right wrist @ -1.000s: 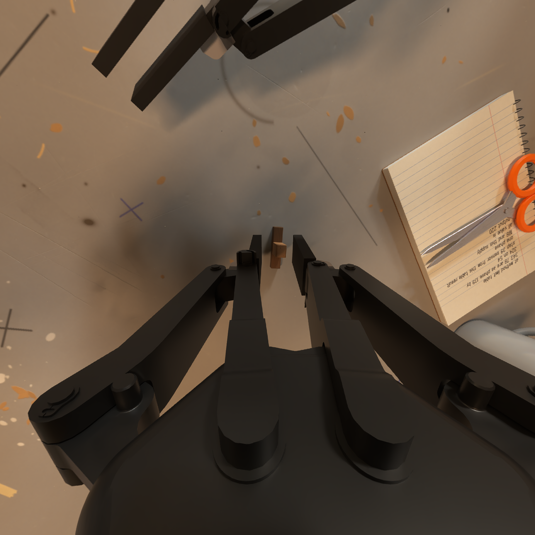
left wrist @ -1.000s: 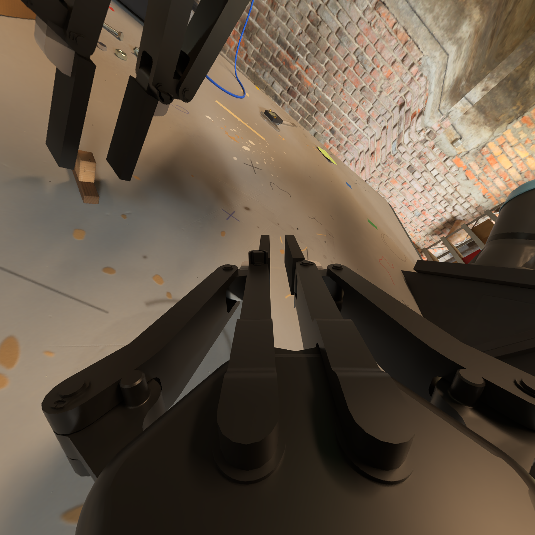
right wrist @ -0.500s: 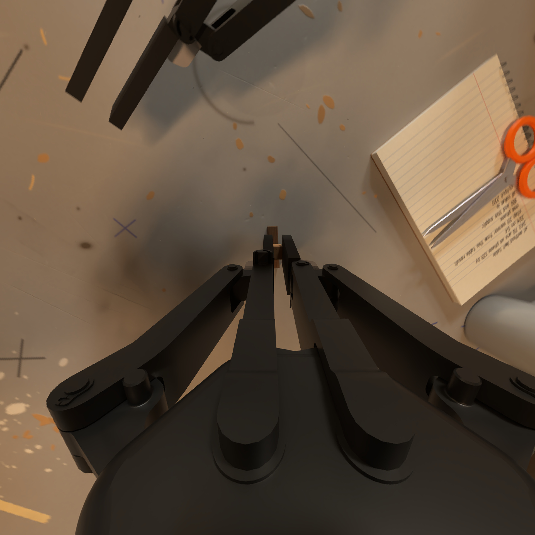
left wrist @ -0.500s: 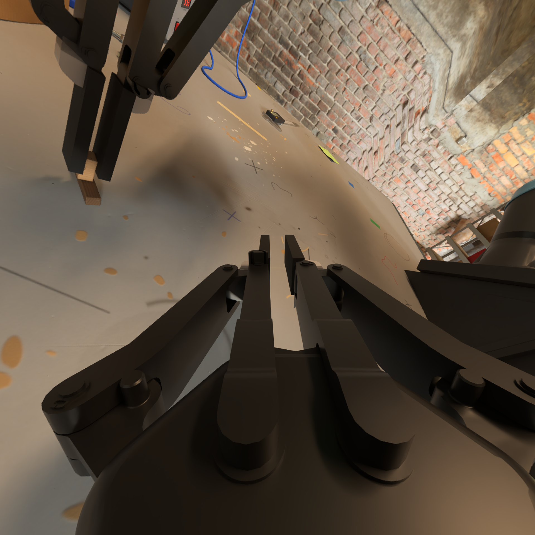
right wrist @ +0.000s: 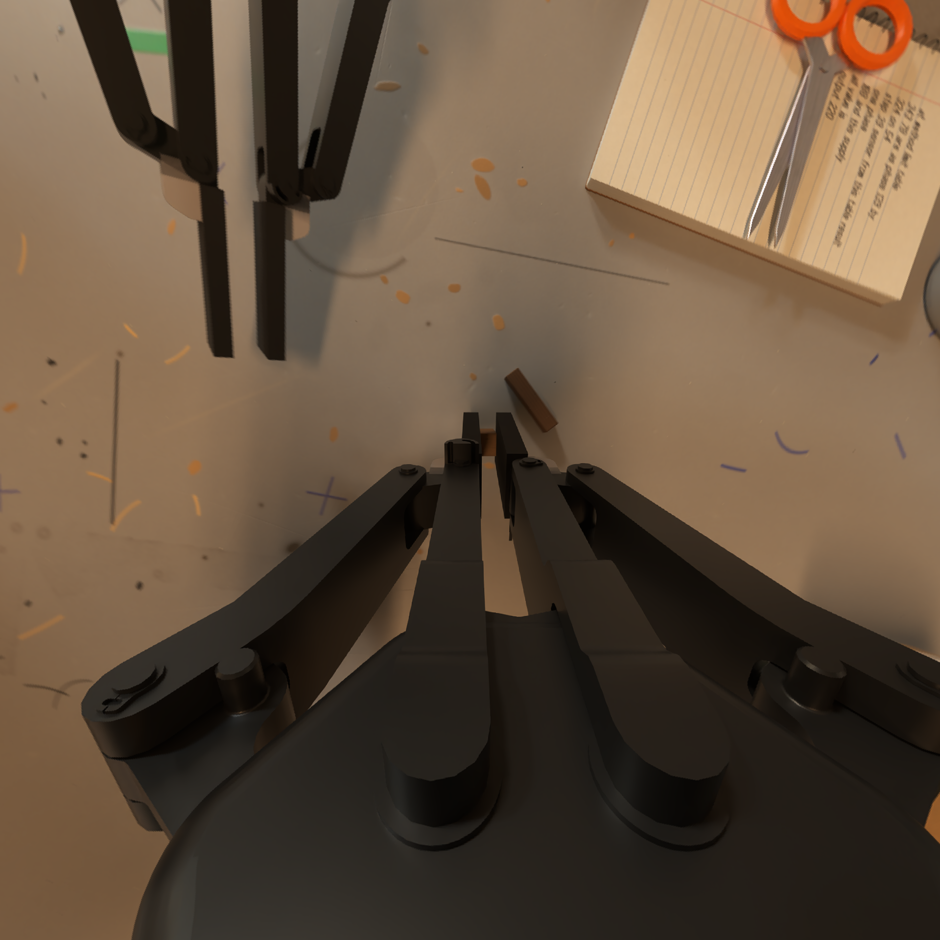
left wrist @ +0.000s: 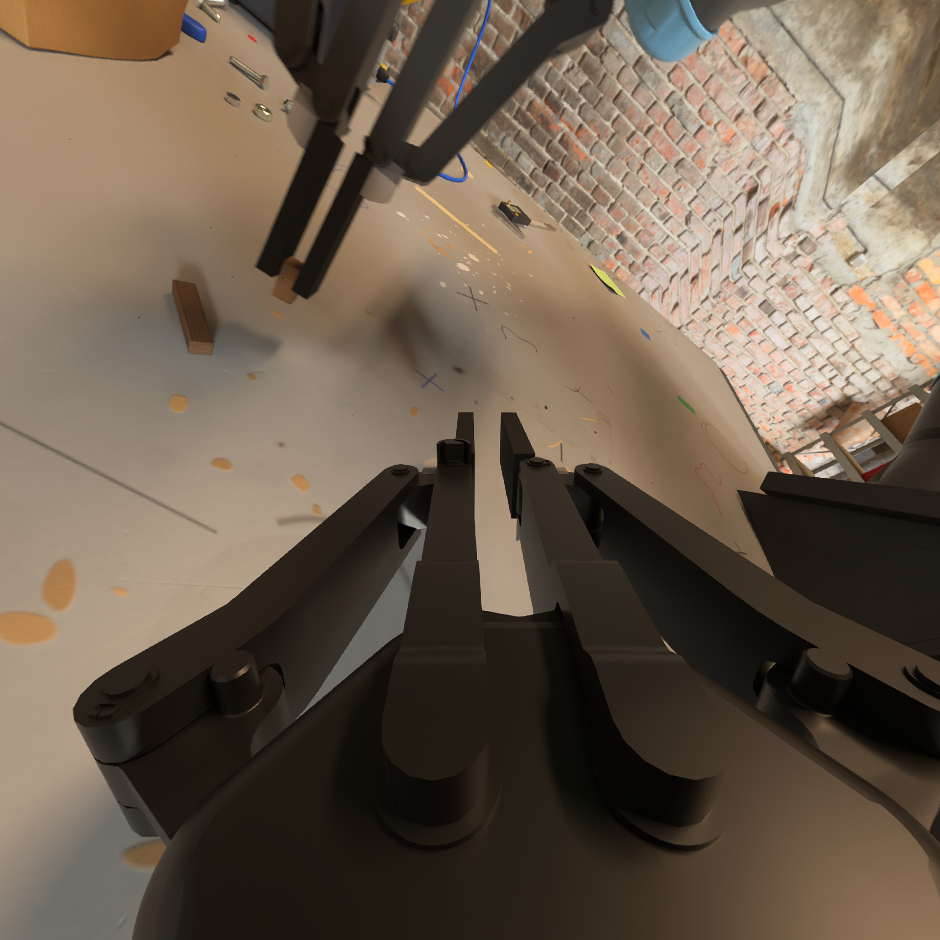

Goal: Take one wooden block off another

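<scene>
My right gripper (right wrist: 487,432) is shut on a small light wooden block (right wrist: 488,441) and holds it off the table; it also shows in the left wrist view (left wrist: 294,277) with the block (left wrist: 287,282) between its fingers. A longer, darker wooden block (left wrist: 192,316) lies alone on the table to the left of it, and appears in the right wrist view (right wrist: 530,400) just right of my fingertips. My left gripper (left wrist: 486,432) is slightly open and empty, hovering over the table; it shows in the right wrist view (right wrist: 244,351) at upper left.
A lined notepad (right wrist: 712,152) with orange-handled scissors (right wrist: 814,76) lies at the upper right. A cardboard box (left wrist: 91,25), a bolt (left wrist: 248,72) and nuts sit at the far left, a blue cable (left wrist: 460,168) and a small black device (left wrist: 513,213) near the brick wall.
My right gripper closed on the small block, lifted it off the long block and carried it sideways. The long block stays on the table. The left gripper kept still.
</scene>
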Motion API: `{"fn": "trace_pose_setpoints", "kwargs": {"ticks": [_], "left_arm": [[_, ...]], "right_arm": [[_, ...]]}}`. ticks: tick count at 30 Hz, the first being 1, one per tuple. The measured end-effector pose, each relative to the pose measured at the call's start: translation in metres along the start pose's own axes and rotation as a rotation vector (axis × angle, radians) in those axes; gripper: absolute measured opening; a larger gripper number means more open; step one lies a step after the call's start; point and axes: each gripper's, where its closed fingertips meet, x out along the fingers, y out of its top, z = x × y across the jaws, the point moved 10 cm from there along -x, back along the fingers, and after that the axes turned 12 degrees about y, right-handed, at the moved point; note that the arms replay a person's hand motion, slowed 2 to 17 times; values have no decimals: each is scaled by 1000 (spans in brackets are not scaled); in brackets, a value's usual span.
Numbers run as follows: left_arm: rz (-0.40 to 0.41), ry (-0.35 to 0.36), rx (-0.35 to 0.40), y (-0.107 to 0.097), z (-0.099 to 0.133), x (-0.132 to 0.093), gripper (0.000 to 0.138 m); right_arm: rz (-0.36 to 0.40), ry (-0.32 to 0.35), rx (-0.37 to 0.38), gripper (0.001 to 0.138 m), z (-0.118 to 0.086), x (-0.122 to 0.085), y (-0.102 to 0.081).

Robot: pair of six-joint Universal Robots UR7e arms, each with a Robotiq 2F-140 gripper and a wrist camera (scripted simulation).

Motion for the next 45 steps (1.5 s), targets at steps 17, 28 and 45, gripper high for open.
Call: {"fn": "trace_pose_setpoints", "kwargs": {"ticks": [17,28,45], "left_arm": [[-21,4,-48,1,-4,2,15],[-43,-6,-77,2,-5,5,14],[-52,-14,-69,3,1,9,15]], "right_arm": [[213,-103,120,9,-87,-2,-24],[215,-257,16,9,-119,-9,-25],[43,-506,-331,9,-150,2,-4]]}}
